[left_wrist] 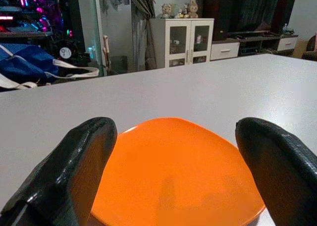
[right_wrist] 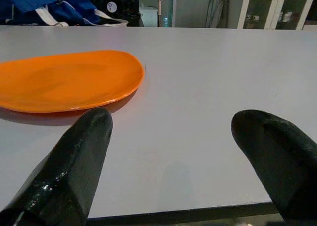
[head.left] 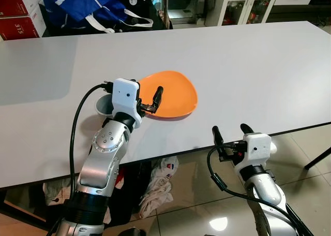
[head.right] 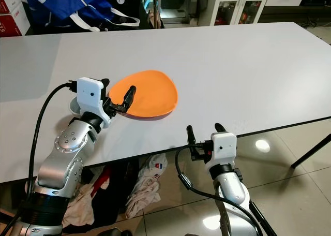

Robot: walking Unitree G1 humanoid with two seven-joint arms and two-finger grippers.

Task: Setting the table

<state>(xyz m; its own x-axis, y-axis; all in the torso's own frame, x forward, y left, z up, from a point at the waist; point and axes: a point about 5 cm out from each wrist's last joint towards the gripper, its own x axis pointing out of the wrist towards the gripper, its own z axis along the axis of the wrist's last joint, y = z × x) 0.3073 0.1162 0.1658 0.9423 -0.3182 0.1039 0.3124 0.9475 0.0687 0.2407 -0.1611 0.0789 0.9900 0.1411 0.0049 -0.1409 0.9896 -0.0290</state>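
Observation:
An orange plate (head.left: 173,93) lies on the white table (head.left: 248,70), a little left of the middle and close to the front edge. My left gripper (head.left: 147,92) hovers open over the plate's left rim, and its fingers (left_wrist: 79,171) frame the plate (left_wrist: 173,171) with nothing held between them. A white bowl (head.left: 103,105) sits on the table just left of the plate, partly hidden by the left wrist. My right gripper (head.left: 231,131) is open and empty, off the table's front edge and to the right of the plate (right_wrist: 64,80).
A blue bag (head.left: 83,8) and red boxes (head.left: 18,8) stand behind the table's far left. A glass-door cabinet (head.left: 248,3) is at the back. Crumpled clothes (head.left: 160,179) lie on the floor under the table. A dark table leg (head.left: 318,158) slants at the right.

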